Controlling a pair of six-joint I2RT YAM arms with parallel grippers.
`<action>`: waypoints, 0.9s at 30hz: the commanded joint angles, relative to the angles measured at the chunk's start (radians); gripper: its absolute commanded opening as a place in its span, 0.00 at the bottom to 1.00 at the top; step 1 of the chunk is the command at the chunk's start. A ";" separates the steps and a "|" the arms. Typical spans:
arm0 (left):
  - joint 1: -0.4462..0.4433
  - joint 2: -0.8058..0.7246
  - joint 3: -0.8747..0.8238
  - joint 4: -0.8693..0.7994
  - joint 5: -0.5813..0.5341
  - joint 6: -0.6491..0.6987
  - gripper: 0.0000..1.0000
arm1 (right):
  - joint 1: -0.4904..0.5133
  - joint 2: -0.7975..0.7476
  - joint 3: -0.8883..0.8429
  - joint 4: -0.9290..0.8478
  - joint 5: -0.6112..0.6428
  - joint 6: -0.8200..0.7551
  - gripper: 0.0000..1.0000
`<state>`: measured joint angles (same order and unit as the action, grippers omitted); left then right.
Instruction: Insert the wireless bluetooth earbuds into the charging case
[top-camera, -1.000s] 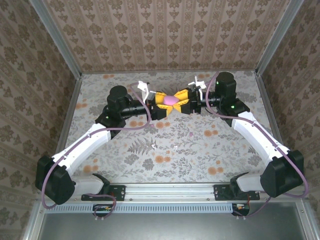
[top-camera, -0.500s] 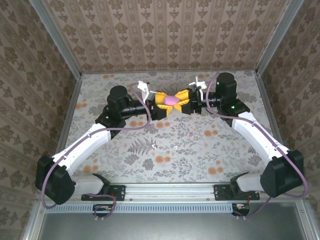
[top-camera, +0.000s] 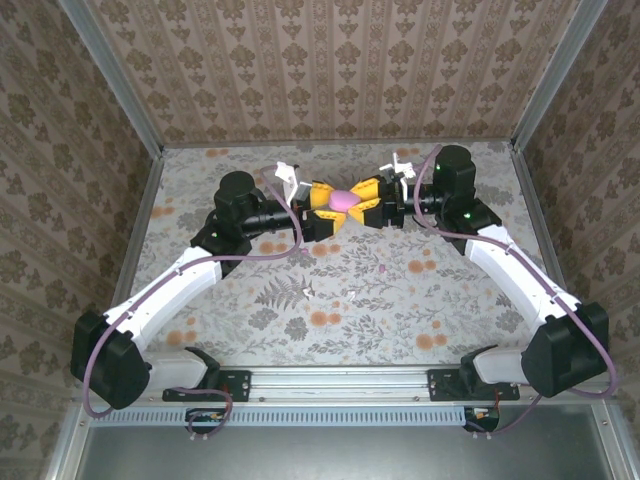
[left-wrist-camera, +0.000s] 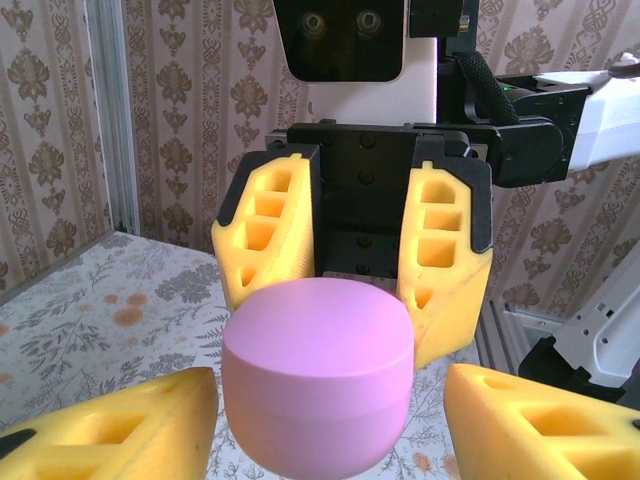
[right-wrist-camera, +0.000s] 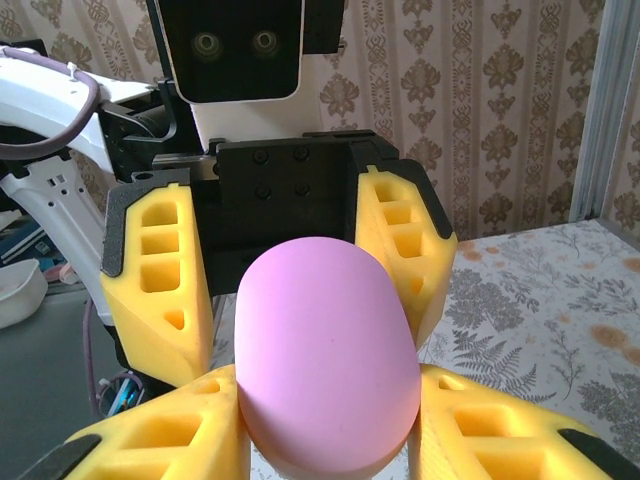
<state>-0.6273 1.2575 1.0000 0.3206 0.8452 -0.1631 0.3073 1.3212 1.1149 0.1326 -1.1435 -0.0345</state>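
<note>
1. The left gripper (left-wrist-camera: 330, 400) has spread its yellow fingers (left-wrist-camera: 130, 420) over the last second. In its wrist view they now stand clear of the pink charging case (left-wrist-camera: 318, 375), with a gap on either side: released.
2. The right gripper (right-wrist-camera: 328, 400) stays clenched on the case, its pads touching both flanks. The case hangs above the back of the counter (top-camera: 250, 300), where it was before.
3. This looks like a finished handover, with the right arm alone carrying the case. The case appears closed, so it probably needs opening before anything goes in.
4. Two pink earbuds lie on the counter, nearer the front and well apart from the case. The white ones are too small to pick out from the print.
5. The counter has a grey fern and orange blossom print. Beige damask walls (top-camera: 330, 70) with metal posts (top-camera: 110, 75) enclose it.
</note>
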 joint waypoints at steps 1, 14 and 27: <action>-0.003 -0.001 0.012 -0.002 0.022 0.011 0.60 | -0.004 -0.024 -0.017 0.042 -0.002 0.015 0.39; -0.004 0.010 0.018 0.006 0.039 0.005 0.53 | -0.004 -0.020 -0.016 0.056 0.001 0.029 0.39; -0.008 0.012 0.023 0.011 0.035 0.002 0.56 | -0.004 -0.016 -0.014 0.058 0.003 0.032 0.40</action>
<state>-0.6277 1.2636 1.0000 0.3210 0.8600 -0.1631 0.3073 1.3209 1.1042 0.1772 -1.1370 -0.0029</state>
